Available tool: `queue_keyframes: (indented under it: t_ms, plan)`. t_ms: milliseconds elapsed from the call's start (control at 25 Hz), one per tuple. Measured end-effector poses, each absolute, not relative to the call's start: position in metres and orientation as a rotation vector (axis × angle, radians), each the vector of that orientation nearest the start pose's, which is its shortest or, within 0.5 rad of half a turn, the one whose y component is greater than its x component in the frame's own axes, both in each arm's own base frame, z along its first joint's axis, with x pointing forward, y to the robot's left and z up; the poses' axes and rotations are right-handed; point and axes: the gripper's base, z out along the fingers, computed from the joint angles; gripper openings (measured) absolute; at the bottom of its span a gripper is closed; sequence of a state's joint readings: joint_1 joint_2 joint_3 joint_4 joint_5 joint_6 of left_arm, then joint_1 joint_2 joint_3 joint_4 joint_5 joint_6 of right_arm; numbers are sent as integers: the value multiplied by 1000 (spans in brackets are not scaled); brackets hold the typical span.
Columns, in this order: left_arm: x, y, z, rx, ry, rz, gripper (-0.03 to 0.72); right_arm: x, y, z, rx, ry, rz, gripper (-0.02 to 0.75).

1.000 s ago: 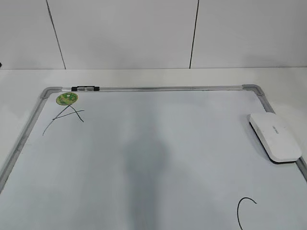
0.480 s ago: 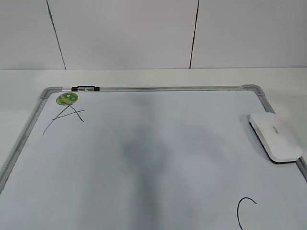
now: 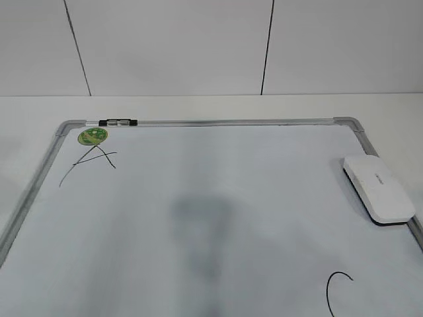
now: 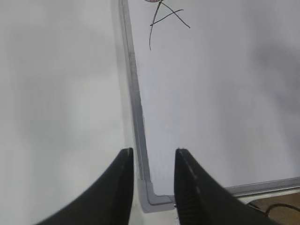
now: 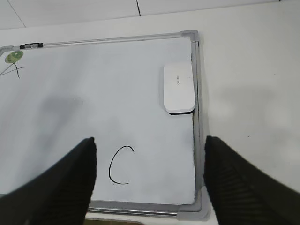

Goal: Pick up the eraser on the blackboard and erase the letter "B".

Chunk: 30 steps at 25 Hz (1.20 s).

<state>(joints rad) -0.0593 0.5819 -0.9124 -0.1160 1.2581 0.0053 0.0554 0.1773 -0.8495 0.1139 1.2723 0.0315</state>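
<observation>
The white eraser [image 3: 379, 188] lies flat on the whiteboard [image 3: 218, 198] against its right frame, and also shows in the right wrist view [image 5: 178, 87]. No letter "B" shows in any view; only a scrawled "A" [image 3: 89, 162] and a curved "C" [image 3: 337, 290] are on the board. Neither gripper shows in the exterior view. My left gripper [image 4: 153, 159] is open and empty above the board's near left corner. My right gripper [image 5: 150, 139] is wide open and empty, high above the "C" [image 5: 119, 165], with the eraser ahead of it.
A round green magnet [image 3: 92, 136] sits at the far left corner above the "A". A black-and-silver clip [image 3: 117, 121] sits on the far frame. White table surrounds the board, with a white wall behind. A soft shadow lies on the board's middle.
The soft shadow on the board's middle has shifted and changed shape. The eraser and the letters have not moved.
</observation>
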Motion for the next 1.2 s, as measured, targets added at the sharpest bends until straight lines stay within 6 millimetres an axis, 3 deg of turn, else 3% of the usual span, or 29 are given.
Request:
queue_keyframes:
  t_ms: [240, 480, 680, 1200]
  plan:
    - [6, -9, 335, 90, 2258, -153, 233, -45, 5, 322, -50, 2033, 151, 552]
    - [-28, -7, 297, 93, 2143, -150, 233, -34, 5, 293, -134, 2112, 93, 552]
    - [-22, -7, 281, 122, 2184, -128, 233, -26, 5, 277, -207, 2168, 45, 552]
    - [-9, -6, 280, 132, 2081, -100, 233, -17, 2, 271, -206, 2136, -2, 552]
